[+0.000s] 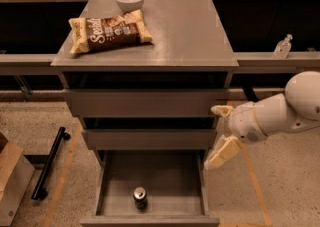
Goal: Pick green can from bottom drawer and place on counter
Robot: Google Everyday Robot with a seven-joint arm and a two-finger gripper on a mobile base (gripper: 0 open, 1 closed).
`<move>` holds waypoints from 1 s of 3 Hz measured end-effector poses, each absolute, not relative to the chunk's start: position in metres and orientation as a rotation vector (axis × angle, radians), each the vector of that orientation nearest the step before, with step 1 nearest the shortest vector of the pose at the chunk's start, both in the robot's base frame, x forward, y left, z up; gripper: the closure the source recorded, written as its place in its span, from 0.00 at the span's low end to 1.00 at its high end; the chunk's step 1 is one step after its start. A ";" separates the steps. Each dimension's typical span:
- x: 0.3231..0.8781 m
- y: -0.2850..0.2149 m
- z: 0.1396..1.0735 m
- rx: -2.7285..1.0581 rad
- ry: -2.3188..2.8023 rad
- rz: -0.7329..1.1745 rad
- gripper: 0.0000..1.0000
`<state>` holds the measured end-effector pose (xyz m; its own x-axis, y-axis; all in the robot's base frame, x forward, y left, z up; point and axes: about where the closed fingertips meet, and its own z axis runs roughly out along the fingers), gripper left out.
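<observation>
The green can (140, 197) stands upright near the front middle of the open bottom drawer (115, 176), its silver top facing up. My gripper (219, 132) is open and empty. It hangs just off the cabinet's right side at the level of the middle drawer, above the bottom drawer's right wall, up and to the right of the can. One pale finger (221, 152) points down towards the drawer's right rim and the other is higher, by the cabinet's edge. The counter (180, 31) is the grey cabinet top above.
A brown chip bag (107, 32) and a white bowl (129, 0) sit on the counter's left and back. A small clear bottle (282, 47) stands on the ledge at right. A black bar (48, 170) and a cardboard box (11, 181) lie on the floor at left.
</observation>
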<state>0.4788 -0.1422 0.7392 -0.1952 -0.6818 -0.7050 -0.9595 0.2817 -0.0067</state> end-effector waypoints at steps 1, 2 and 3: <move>0.487 -0.127 0.681 -1.423 1.918 0.694 0.00; 0.490 -0.106 0.616 -1.362 1.937 0.845 0.00; 0.486 -0.103 0.597 -1.346 1.949 0.893 0.00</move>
<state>0.4858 -0.1027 0.5965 -0.3051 -0.5423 -0.7828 -0.9471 0.2591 0.1896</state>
